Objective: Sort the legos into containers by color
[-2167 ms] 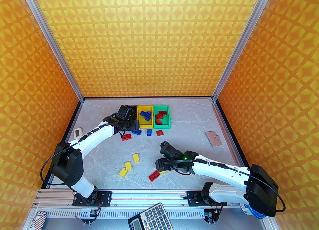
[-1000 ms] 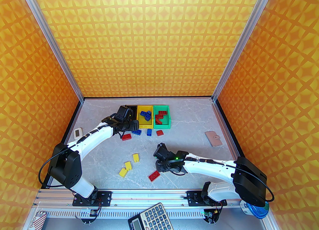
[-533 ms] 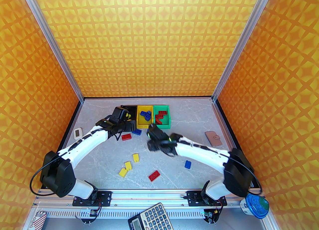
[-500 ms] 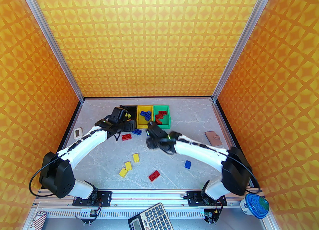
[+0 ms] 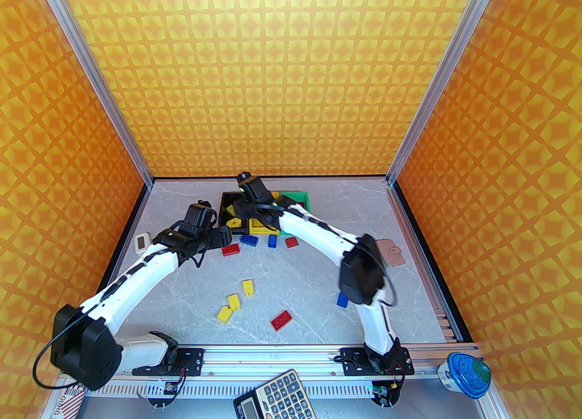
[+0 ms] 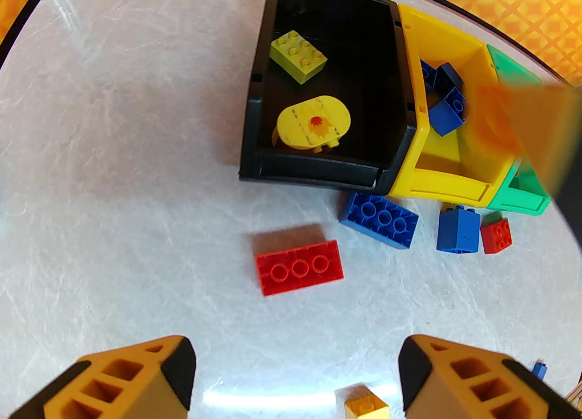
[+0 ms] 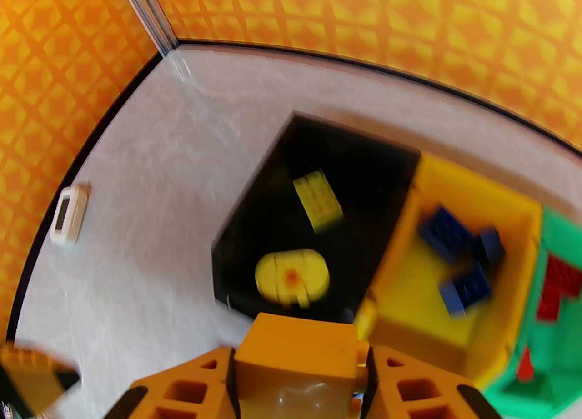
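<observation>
My right gripper [image 7: 295,381] is shut on a yellow brick [image 7: 295,353] and hangs over the near edge of the black container [image 7: 354,144]. A yellow brick [image 6: 298,56] and a round yellow piece [image 6: 313,124] lie in that container. Beside it the yellow container [image 6: 450,181] holds blue legos [image 6: 448,110], and the green container [image 7: 559,235] holds red ones [image 7: 559,281]. My left gripper [image 6: 295,376] stands open above the table, short of a red brick [image 6: 298,267]. A blue brick [image 6: 379,219] lies just in front of the containers.
More loose legos lie on the table: three yellow ones [image 5: 233,301], a red one [image 5: 281,320] and a blue one [image 5: 342,300] toward the front. A white device [image 5: 142,241] sits at the left edge, a brown wallet [image 5: 391,251] at the right.
My right arm has swung from the front middle of the table up to the black container, carrying the yellow brick. My left arm has drawn back from the containers, still open.
</observation>
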Motion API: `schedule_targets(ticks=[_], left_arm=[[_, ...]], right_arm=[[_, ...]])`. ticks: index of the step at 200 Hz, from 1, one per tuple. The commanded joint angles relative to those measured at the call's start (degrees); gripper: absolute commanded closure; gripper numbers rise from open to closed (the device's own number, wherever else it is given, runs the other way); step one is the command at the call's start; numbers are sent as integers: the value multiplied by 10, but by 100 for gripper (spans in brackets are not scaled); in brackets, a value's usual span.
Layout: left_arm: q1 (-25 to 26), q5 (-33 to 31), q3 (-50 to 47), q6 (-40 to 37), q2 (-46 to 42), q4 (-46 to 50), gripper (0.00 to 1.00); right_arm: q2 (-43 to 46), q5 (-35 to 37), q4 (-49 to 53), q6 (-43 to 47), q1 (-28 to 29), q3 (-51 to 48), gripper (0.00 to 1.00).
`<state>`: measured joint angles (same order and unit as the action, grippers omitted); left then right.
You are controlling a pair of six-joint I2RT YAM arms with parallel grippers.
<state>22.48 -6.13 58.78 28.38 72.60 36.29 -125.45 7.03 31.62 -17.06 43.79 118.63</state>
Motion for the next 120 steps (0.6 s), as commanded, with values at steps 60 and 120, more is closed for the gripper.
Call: schedule_targets(ticks=[60,120], left_arm=[[-4,-14,-37,24,-81,34,21],[-5,-14,-26,18,-72,39,21]], right_arm=[[-183,-71,78,12,-58,251,43],[-135,-96,58,18,-77,188,30]])
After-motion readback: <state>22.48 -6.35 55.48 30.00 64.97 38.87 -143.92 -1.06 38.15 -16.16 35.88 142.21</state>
